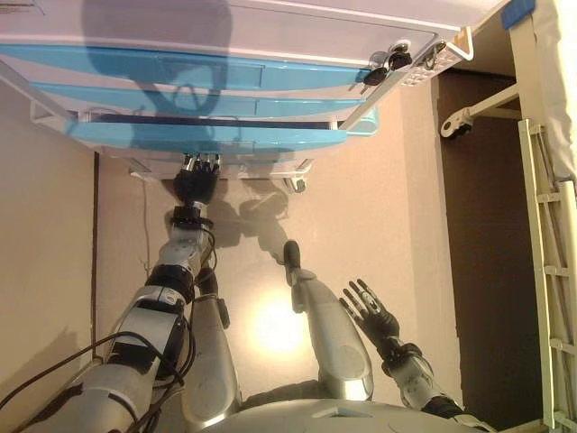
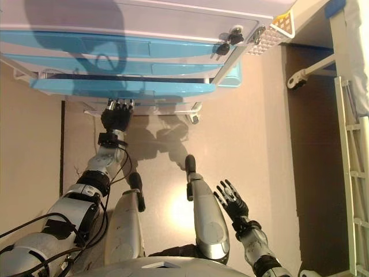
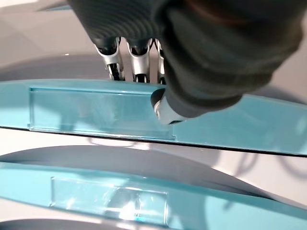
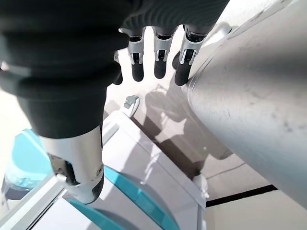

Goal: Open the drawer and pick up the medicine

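Note:
A white cabinet (image 1: 270,27) has three light blue drawer fronts. The lowest drawer (image 1: 207,137) stands out further than the two above it. My left hand (image 1: 195,185) reaches up to its front edge. In the left wrist view the fingers (image 3: 136,62) go behind the drawer's blue lip (image 3: 96,110) and the thumb (image 3: 163,108) presses on its face. Their tips are hidden behind the lip. My right hand (image 1: 371,311) is open and empty, low at my right side, far from the cabinet. No medicine shows in any view.
A bunch of keys (image 1: 388,63) hangs from the lock at the cabinet's right top corner. A castor (image 1: 296,185) shows under the cabinet. A bed frame with a white side rail (image 1: 541,271) stands at the right. Beige floor lies between.

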Available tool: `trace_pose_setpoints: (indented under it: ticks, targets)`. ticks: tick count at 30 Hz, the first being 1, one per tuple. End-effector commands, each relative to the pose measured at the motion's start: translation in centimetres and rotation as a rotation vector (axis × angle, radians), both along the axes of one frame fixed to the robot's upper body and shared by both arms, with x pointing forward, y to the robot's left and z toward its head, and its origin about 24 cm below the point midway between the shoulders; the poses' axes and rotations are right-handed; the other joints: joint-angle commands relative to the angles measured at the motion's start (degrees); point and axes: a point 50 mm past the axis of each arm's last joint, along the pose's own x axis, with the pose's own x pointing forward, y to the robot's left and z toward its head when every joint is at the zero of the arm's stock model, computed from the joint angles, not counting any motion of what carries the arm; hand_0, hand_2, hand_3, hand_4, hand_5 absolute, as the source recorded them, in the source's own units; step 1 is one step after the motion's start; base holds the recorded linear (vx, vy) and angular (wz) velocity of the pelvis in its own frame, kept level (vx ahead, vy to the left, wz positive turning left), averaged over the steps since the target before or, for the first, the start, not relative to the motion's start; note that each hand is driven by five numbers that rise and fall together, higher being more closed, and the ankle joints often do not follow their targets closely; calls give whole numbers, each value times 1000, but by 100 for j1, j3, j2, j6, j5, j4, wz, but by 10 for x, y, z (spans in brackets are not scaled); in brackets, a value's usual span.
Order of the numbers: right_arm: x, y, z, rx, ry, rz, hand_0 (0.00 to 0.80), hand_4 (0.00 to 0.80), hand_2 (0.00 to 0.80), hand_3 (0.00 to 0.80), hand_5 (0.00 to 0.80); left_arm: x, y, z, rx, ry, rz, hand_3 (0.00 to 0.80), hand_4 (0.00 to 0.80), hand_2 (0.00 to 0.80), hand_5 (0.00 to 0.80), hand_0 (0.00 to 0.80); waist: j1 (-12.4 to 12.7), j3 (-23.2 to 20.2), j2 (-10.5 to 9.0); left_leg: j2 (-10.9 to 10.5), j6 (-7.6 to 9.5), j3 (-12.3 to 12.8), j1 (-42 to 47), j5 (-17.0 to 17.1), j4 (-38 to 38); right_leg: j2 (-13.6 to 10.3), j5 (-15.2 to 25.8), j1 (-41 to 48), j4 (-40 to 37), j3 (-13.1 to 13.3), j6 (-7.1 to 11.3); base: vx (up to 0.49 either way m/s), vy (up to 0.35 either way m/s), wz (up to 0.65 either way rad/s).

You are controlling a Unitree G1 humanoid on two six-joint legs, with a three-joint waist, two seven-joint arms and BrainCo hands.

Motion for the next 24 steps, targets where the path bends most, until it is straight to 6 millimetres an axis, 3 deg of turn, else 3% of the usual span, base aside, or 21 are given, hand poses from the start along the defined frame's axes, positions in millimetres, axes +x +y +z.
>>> trace_pose_setpoints:
  ticks: [1,14,24]
  targets:
    - [-12,6,-1,2,14,56,0,0,0,0,0,-1,-5,24,7,-210,-53,800,800,800,800,800,198,-106,214,-106,255,86,-28,543,-557,351,-197,282,166,-240,-177,0,0,0]
    - [-9,0,1,-28,13,15,0,0,0,0,0,-63,-11,-71,7,-7,-76,800,800,800,800,800,538,-65,224,-114,254,-175,141,640,-726,369,-269,488,176,-565,-191,-10,-18,7]
    - [-11,-12,1,-47,16,-23,0,0,0,0,0,-119,3,-127,0,232,-45,800,800,800,800,800,799,-29,279,-137,220,-326,220,709,-829,351,-299,621,122,-843,-190,-18,-2,8]
